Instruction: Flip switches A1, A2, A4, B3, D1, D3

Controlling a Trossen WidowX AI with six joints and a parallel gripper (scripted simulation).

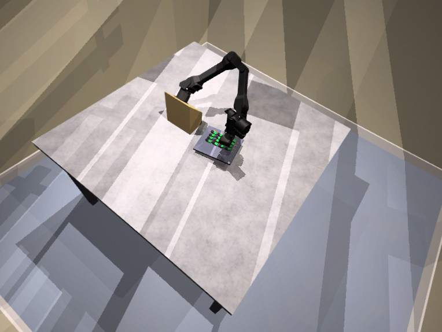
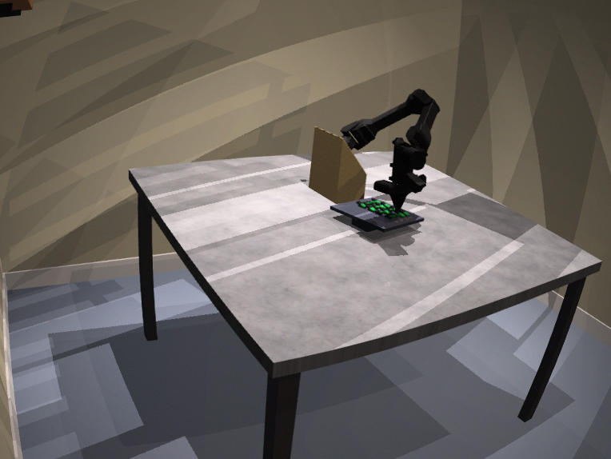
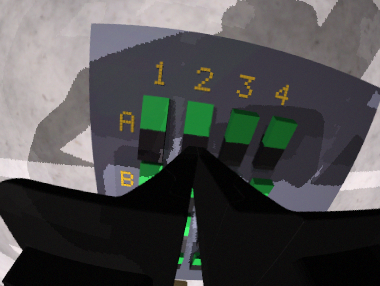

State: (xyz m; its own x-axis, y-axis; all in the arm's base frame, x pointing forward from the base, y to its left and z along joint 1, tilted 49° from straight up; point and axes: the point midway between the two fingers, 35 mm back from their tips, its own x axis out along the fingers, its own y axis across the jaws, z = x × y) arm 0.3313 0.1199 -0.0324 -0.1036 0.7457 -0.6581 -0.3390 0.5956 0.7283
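The gripper [image 3: 193,155], jaws together and holding nothing, stood low over the switch panel [image 1: 202,147] right of centre on the bench [image 2: 305,296], its tip at the near end of the A2 switch [image 3: 198,121] in the wrist view's middle. A good press would drive straight down on the raised end only (avoiding A1 [image 3: 153,126] just beside). The mottled grey bench also carried a tan wedge-shaped board [image 2: 334,167], before beige walls.

The top view looks down steeply from far off; the exterior view faces the tabletop [image 2: 305,276] sidelong. The wrist view sits close. All share the switch panel [image 3: 106,86].
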